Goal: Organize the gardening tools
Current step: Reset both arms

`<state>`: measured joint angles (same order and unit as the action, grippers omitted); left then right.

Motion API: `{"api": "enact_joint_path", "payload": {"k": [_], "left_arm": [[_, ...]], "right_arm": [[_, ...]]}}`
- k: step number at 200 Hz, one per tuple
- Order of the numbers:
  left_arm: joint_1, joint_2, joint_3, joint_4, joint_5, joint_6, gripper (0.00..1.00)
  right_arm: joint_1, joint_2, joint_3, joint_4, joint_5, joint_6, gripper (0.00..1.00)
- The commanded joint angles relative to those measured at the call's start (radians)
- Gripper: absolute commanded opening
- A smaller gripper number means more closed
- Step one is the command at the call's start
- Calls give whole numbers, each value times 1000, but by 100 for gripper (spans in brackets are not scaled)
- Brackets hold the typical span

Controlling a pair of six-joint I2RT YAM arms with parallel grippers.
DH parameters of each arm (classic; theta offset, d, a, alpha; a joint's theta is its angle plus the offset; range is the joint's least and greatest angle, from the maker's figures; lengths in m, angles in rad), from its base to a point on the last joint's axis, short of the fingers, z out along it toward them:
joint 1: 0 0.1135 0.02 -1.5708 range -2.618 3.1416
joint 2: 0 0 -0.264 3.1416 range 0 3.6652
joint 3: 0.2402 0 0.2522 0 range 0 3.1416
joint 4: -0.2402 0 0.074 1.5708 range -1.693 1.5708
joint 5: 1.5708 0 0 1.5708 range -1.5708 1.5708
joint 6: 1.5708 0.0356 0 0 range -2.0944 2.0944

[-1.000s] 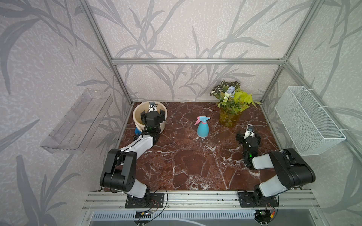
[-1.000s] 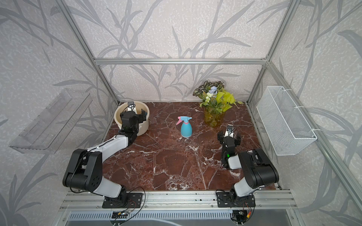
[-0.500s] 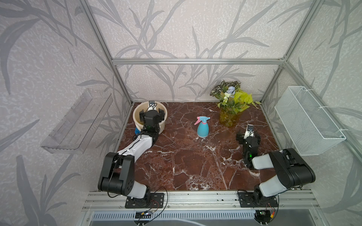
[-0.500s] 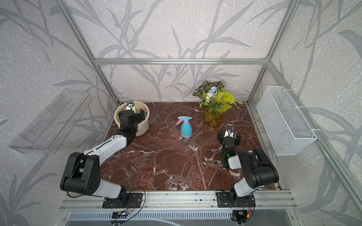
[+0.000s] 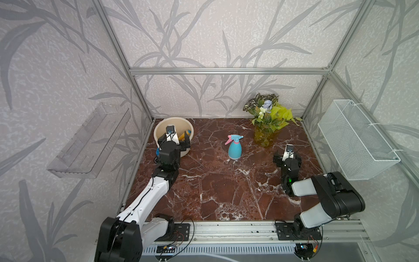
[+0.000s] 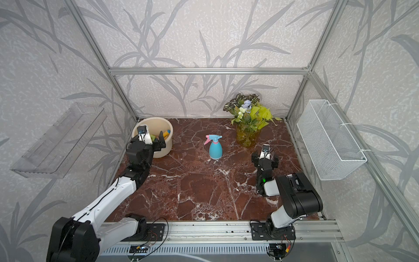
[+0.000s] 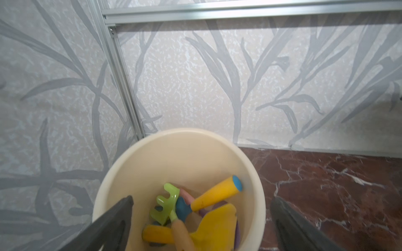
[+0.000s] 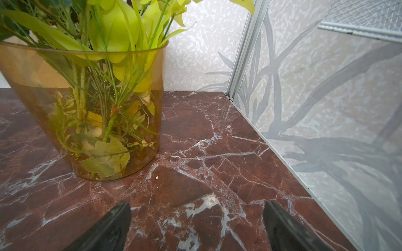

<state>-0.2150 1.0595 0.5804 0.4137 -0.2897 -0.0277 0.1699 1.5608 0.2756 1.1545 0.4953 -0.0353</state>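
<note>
The gardening tools lie in a cream bucket (image 5: 188, 150) (image 6: 166, 149) (image 7: 174, 156) at the back left. In it I see a green rake (image 7: 167, 203), a yellow scoop (image 7: 215, 228), a blue fork (image 7: 181, 208) with a yellow handle, and a purple edge of the trowel (image 7: 237, 230). My left gripper (image 5: 174, 140) (image 6: 149, 139) (image 7: 201, 201) hangs open over the bucket's near rim, holding nothing. The light-blue spray bottle (image 5: 234, 149) (image 6: 215, 149) stands upright mid-table. My right gripper (image 5: 288, 157) (image 6: 264, 158) (image 8: 196, 204) is open and empty, low over the marble.
A leafy plant in an amber vase (image 5: 265, 136) (image 8: 91, 108) stands just beyond the right gripper. A white wire basket (image 5: 353, 138) hangs on the right wall, and a clear shelf (image 5: 88, 140) on the left wall. Metal frame posts edge the marble table (image 5: 215, 186).
The left arm's elbow has dropped and its open gripper has drawn slightly back toward the bucket's near rim. The right arm and the spray bottle have not moved.
</note>
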Motion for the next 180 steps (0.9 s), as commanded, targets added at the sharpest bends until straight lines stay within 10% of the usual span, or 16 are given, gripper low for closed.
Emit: {"api": "enact_joint_path", "payload": {"k": [1,180], "left_arm": [[-7,-43,-101,41,-35,-15,100],[28,409,-295,712,-141,118,100]], "right_arm": [[-6,0,16,10,-2,-4,99],[-9,-3,22,-6,-7,1,99]]}}
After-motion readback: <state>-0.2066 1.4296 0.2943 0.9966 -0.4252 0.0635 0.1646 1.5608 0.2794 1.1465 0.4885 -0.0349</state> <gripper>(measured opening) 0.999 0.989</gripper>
